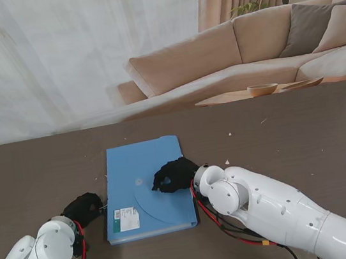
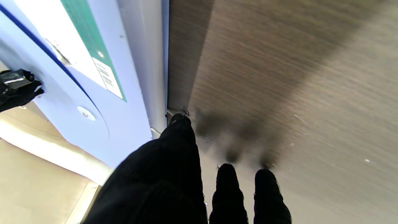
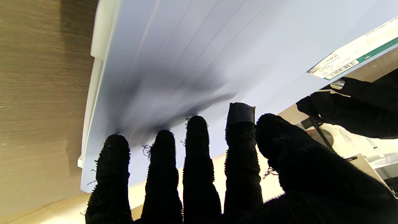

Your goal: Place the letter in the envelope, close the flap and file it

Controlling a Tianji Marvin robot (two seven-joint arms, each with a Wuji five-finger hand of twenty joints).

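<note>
Trouble is most likely lying with the blue folder point(image 1: 147, 184) sliding on the smooth table point(image 1: 302, 130), since no letter or envelope is showing anywhere, so where they are cannot be told. In the stand's view the right hand point(image 1: 174, 175) is resting on the folder's cover, holding nothing, while the left hand point(image 1: 84, 208) is sitting just beside its left edge. In the left wrist view one finger point(image 2: 178, 130) is touching the thin cord just off that edge, the others spread over bare table; a push there risks skewing the folder. In the right wrist view the fingers point(image 3: 196, 137) are lying apart, flat over the cover; uneven pressure could crease it.
</note>
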